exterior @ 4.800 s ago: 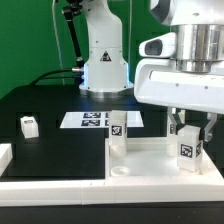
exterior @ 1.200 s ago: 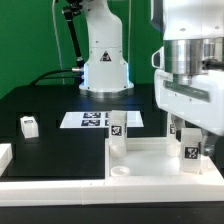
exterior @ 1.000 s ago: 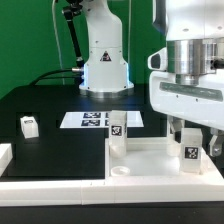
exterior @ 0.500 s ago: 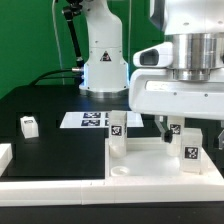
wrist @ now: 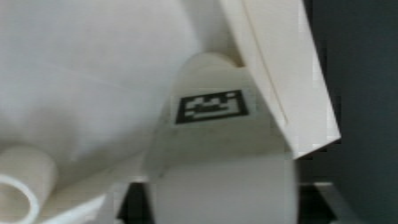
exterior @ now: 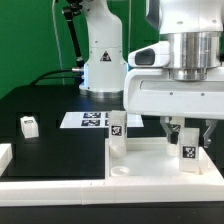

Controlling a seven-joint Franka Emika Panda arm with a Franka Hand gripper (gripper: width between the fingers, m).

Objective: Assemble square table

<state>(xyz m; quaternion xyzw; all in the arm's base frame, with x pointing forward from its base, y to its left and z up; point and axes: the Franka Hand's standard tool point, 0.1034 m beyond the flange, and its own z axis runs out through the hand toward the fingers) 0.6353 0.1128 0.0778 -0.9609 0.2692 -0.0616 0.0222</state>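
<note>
The white square tabletop [exterior: 150,165] lies at the front of the exterior view, raised rim up. One tagged white leg [exterior: 118,130] stands at its far corner on the exterior view's left. A second leg [exterior: 187,150] stands at the far corner on the exterior view's right. My gripper [exterior: 187,138] straddles this second leg from above and is closing on it. In the wrist view the leg [wrist: 217,150] stands in the gap between my dark fingers [wrist: 139,200], next to the tabletop rim [wrist: 276,70]. A third leg [exterior: 29,126] stands loose on the black table. The fourth leg stands just behind the second leg.
The marker board [exterior: 85,120] lies flat behind the tabletop. The robot base [exterior: 103,55] stands at the back. White border rails [exterior: 50,186] run along the front, with a rail end [exterior: 4,152] at the exterior view's left.
My hand has turned about its vertical axis over the leg at the exterior view's right and has shifted a little toward the exterior view's left. The leg has turned; the tabletop and other parts stay put.
</note>
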